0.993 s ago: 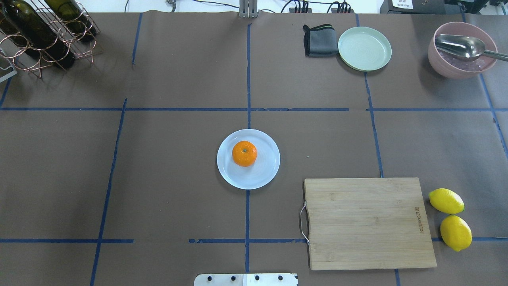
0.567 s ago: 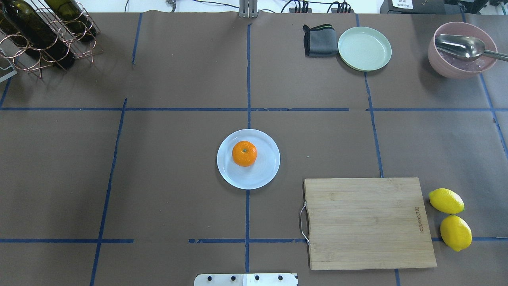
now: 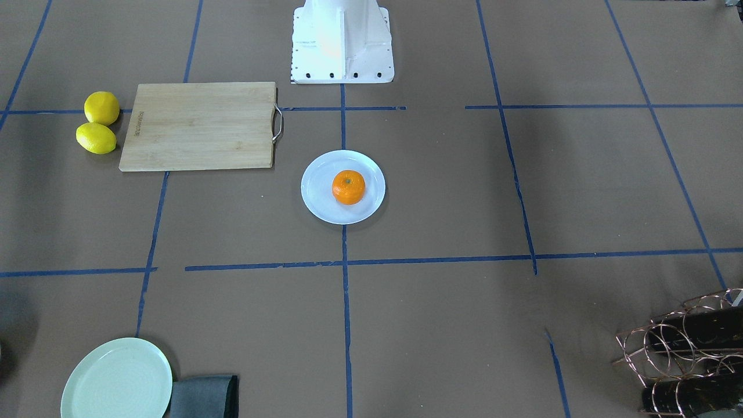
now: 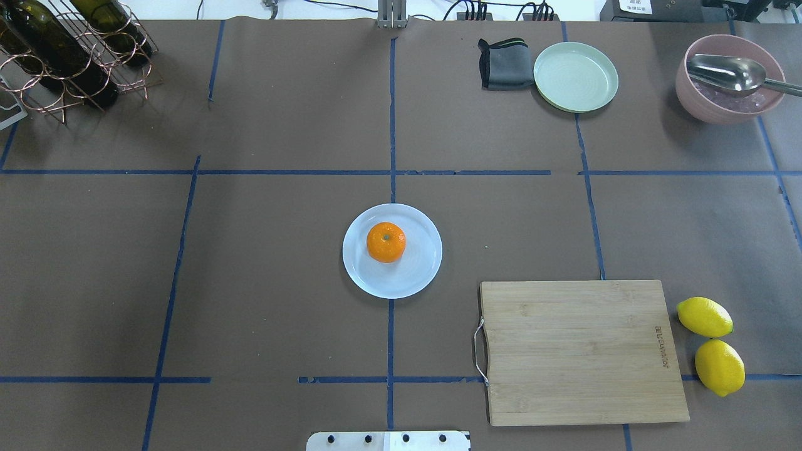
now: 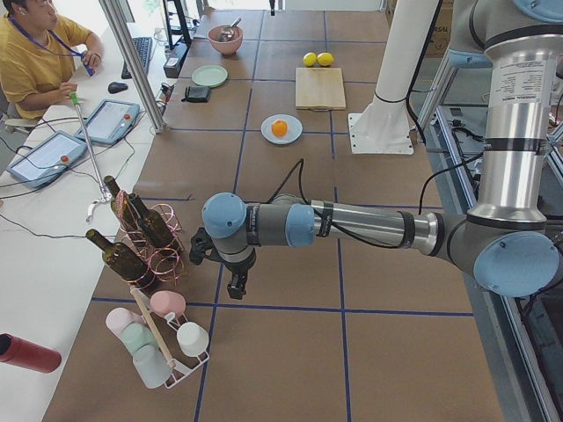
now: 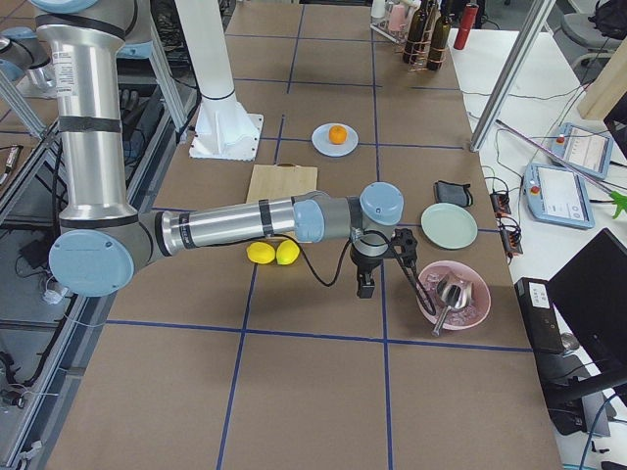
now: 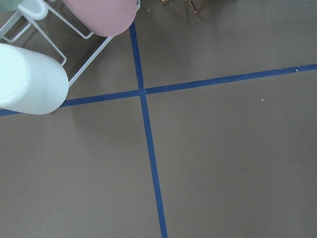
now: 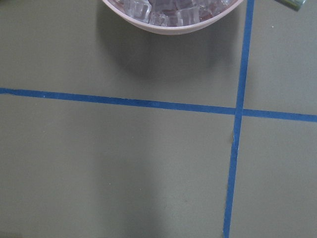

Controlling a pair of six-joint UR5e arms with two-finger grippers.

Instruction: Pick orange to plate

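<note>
The orange rests on the pale bluish-white plate at the table's middle, a little off the plate's centre; the front view shows the same orange and plate. Nothing touches them. My left gripper hangs far off at the table's left end beside the bottle rack; it is open. My right gripper hangs at the right end next to the pink bowl; it is open too. Neither wrist view shows its fingers.
A wooden cutting board lies near the front right, with two lemons beside it. At the far right are a pale green plate, a grey cloth and a pink bowl with ice and a spoon. A bottle rack stands far left.
</note>
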